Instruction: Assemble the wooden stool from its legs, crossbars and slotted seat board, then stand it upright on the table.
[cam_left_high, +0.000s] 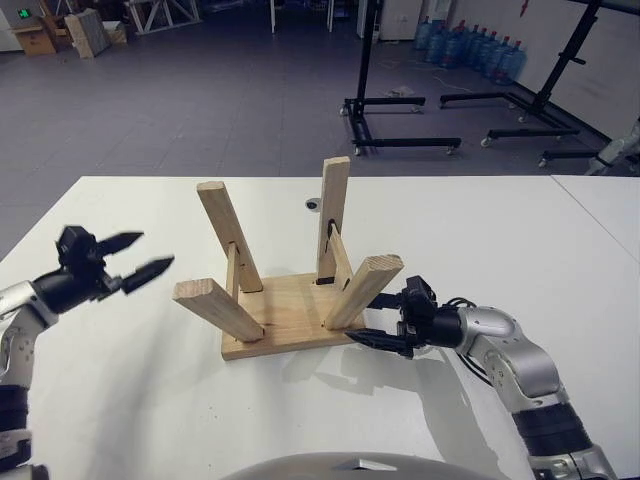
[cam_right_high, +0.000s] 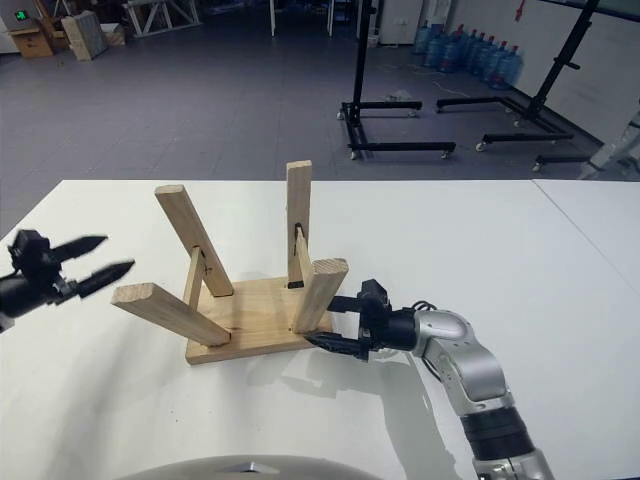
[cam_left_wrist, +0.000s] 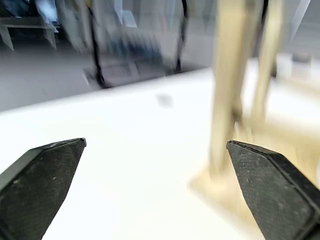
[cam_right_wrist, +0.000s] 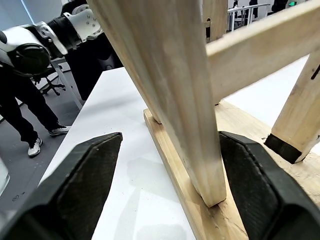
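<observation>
- The right gripper (cam_left_high: 362, 320) sits low over the tabletop (cam_left_high: 480, 220), right of the middle and toward the near edge. Its fingers (cam_right_wrist: 85, 185) are spread apart, one on each side of the near right leg (cam_left_high: 362, 290). They clamp nothing; whether either pad touches the wood cannot be told.
- That leg belongs to the stool (cam_left_high: 290, 300), which rests upside down around the middle of the tabletop. The seat board (cam_left_high: 285, 315) lies flat on the surface.
- Four legs (cam_left_high: 228, 235) point upward and splay outward, with crossbars (cam_left_high: 340, 255) joining them partway up.
- The left gripper (cam_left_high: 156, 249) hovers above the tabletop near its left edge, well apart from the stool. Its fingers are spread wide and hold nothing.
- On the floor beyond the far edge stands a row of blue water jugs (cam_left_high: 470, 48), contents not discernible. Cardboard boxes (cam_left_high: 35, 38) sit at the far left.
</observation>
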